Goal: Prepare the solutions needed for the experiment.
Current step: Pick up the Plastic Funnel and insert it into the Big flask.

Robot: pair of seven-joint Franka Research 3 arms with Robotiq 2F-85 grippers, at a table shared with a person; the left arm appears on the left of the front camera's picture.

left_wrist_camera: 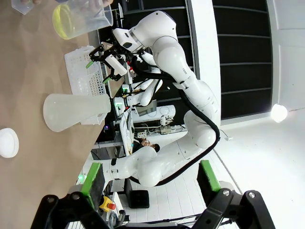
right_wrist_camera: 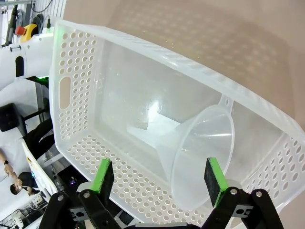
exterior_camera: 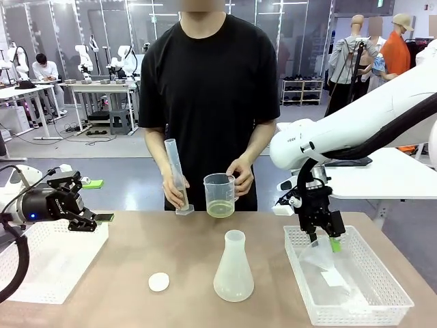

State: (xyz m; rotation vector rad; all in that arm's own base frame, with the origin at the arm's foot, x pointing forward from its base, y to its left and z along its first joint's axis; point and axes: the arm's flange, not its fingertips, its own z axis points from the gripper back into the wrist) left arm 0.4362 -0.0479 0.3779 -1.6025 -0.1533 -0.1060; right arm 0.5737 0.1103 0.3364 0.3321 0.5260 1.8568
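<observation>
The solutions show as pale yellow-green liquid [exterior_camera: 220, 208] [left_wrist_camera: 64, 22] at the bottom of a clear beaker [exterior_camera: 219, 188], which the person holds by its handle at the table's far edge. The person's other hand tilts a tall measuring cylinder [exterior_camera: 175, 174] beside the beaker. A frosted conical flask [exterior_camera: 233, 268] [left_wrist_camera: 71, 112] stands in the middle of the table. My right gripper [exterior_camera: 321, 231] [right_wrist_camera: 158, 175] reaches into the right basket, jaws open around a clear funnel [exterior_camera: 319, 262] [right_wrist_camera: 200, 152]; one pad is close to its rim, the other apart. My left gripper [exterior_camera: 95, 220] [left_wrist_camera: 150, 179] hangs open over the left tray, holding nothing.
A white perforated basket [exterior_camera: 374, 301] [right_wrist_camera: 76, 95] sits at the table's right and a flat white tray [exterior_camera: 41, 263] at the left. A small white round cap [exterior_camera: 158, 281] [left_wrist_camera: 7, 142] lies left of the flask.
</observation>
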